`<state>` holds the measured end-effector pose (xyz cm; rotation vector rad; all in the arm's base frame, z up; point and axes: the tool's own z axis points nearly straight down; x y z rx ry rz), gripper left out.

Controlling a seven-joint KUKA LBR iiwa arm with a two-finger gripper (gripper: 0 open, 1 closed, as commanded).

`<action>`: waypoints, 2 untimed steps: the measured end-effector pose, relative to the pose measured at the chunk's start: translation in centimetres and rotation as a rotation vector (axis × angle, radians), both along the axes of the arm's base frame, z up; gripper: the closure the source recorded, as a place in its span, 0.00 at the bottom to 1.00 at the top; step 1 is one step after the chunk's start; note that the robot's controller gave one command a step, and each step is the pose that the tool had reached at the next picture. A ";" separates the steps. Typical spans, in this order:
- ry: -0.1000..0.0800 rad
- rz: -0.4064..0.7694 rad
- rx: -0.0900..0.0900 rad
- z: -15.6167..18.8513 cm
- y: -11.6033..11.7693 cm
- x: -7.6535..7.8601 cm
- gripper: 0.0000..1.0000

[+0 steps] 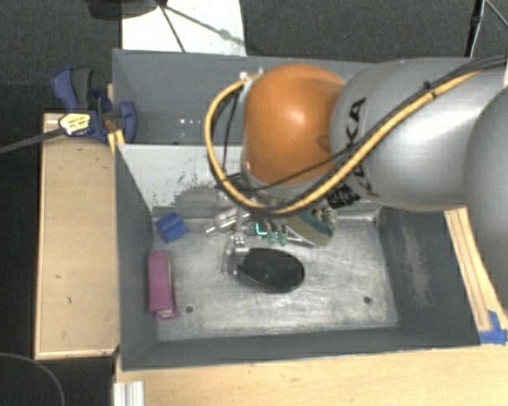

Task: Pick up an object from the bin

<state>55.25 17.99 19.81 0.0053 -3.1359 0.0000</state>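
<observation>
Where the camera view looks down into the grey bin (347, 269), three loose things lie on its floor: a small blue block (169, 227) by the left wall, a purple oblong bar (160, 283) flat along that wall nearer the camera, and a black oval object (272, 271) near the middle. Hand (236, 250) sits low at the black oval's left end, just beside it, under the arm's orange cover (292, 125); spread or pressed together, cannot tell. Black oval lies flat, long axis running left to right with the right end slightly nearer the camera; blue block and purple bar lie well apart from it, on the hand's far side.
</observation>
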 end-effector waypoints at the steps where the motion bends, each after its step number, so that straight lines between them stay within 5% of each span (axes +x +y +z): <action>1: 0.001 -0.130 -0.003 -9.6 -4.3 0.6 0.00; 2: -0.004 -0.012 -0.002 -11.6 -9.6 -0.9 0.00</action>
